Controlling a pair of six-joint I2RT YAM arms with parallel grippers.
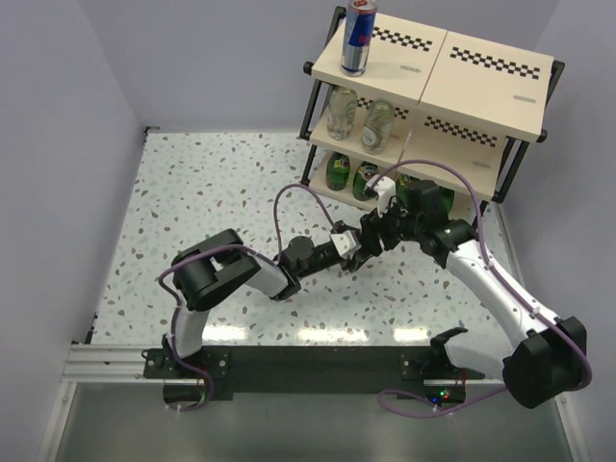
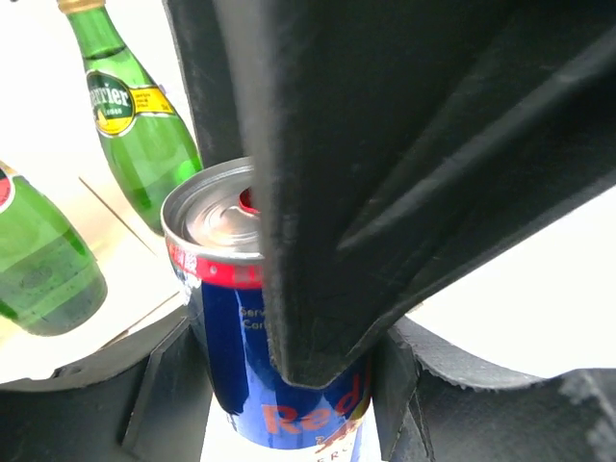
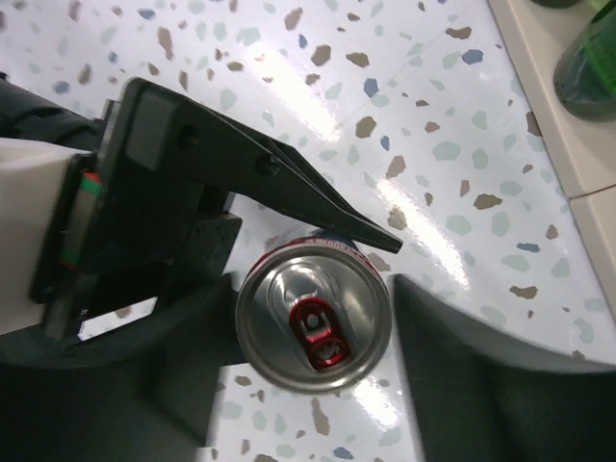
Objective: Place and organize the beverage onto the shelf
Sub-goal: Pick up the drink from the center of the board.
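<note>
Slim metal can (image 3: 314, 322) (red tab), speckled terrazzo table (image 3: 433, 96)

Speckled terrazzo tabletop (image 1: 202, 192) w/ plain lavender walls (image 1: 212, 58) behind & alu rail (image 1: 106, 361) at near edge.

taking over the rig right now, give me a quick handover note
Left gripper: looks closed on the second can, in front of the shelf.
Right gripper: open around that same can; both arms meet there.
Done: first can stands on the top tier, two clear bottles on the middle tier, and at least two green bottles on the bottom tier. The arms hide the rest of that tier.
Left to do: get the second can onto the shelf, probably beside the first can, then check the green bottles.
</note>
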